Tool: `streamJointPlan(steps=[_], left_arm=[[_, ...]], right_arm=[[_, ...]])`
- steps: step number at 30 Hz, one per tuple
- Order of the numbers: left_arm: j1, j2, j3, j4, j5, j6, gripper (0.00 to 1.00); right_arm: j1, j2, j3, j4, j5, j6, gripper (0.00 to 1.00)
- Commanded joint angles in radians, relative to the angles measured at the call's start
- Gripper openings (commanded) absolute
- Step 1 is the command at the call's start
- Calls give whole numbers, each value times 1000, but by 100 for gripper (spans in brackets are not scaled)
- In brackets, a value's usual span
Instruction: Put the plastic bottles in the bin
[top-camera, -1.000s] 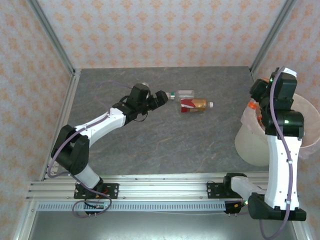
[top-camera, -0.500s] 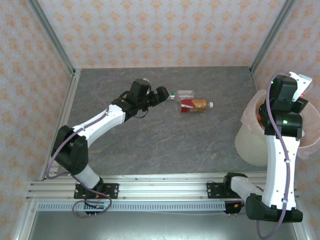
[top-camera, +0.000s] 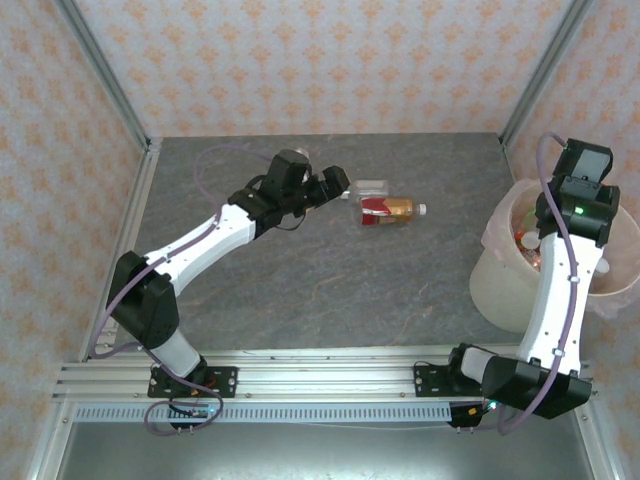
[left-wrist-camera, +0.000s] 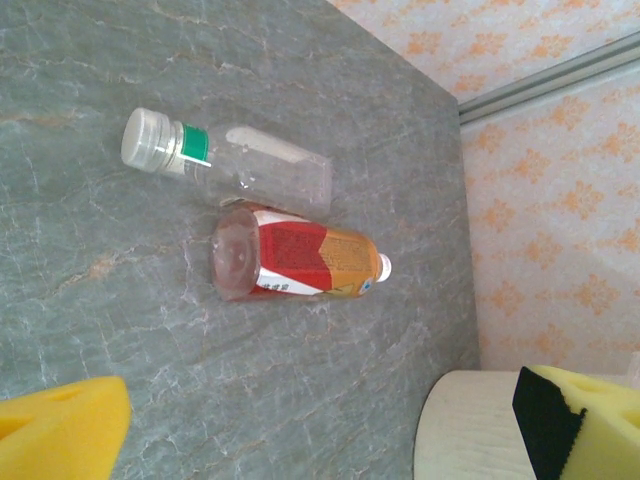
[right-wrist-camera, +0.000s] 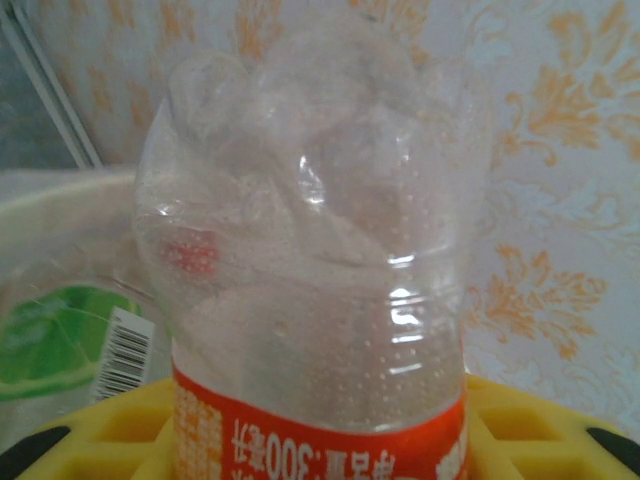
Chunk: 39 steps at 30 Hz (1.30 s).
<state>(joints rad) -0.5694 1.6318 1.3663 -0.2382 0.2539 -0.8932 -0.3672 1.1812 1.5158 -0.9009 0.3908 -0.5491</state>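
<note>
Swinging over the bin (top-camera: 500, 285), your right end effector (right-wrist-camera: 320, 440) pinches a bottle (right-wrist-camera: 310, 250), ready to drop. Your left end effector (top-camera: 338, 182), spread, has neared two bottles (top-camera: 385, 208) on the counter (top-camera: 300, 290).

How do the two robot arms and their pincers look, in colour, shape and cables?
The left arm and the right arm have white tubular links, black joints and black bases. A thin purple cable runs along each. A small green light shows on the right one. The left pincer has yellow foam pads on its fingers.
</note>
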Motion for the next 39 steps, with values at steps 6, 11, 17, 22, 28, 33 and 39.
streamJointPlan(steps=[6,11,17,22,28,33,39], left_arm=[[-14,8,41,-54,-44,4,100],[-16,16,23,-31,-33,-5,100],[-17,19,2,-11,-30,-2,100],[-17,23,-1,-2,-25,9,100],[-17,5,-34,1,-35,23,100],[-15,-13,-45,-27,-60,52,100],[-15,3,4,-83,-58,94,100]], right_arm=[[-70,-95,-143,130,52,-170,89],[-69,-108,-128,169,71,-109,100],[-67,-104,-67,164,49,121,99],[-67,-106,-8,89,-112,339,99],[-67,-116,14,61,-221,511,99],[-71,-95,20,20,-314,578,99],[-119,84,157,-181,-320,568,99]])
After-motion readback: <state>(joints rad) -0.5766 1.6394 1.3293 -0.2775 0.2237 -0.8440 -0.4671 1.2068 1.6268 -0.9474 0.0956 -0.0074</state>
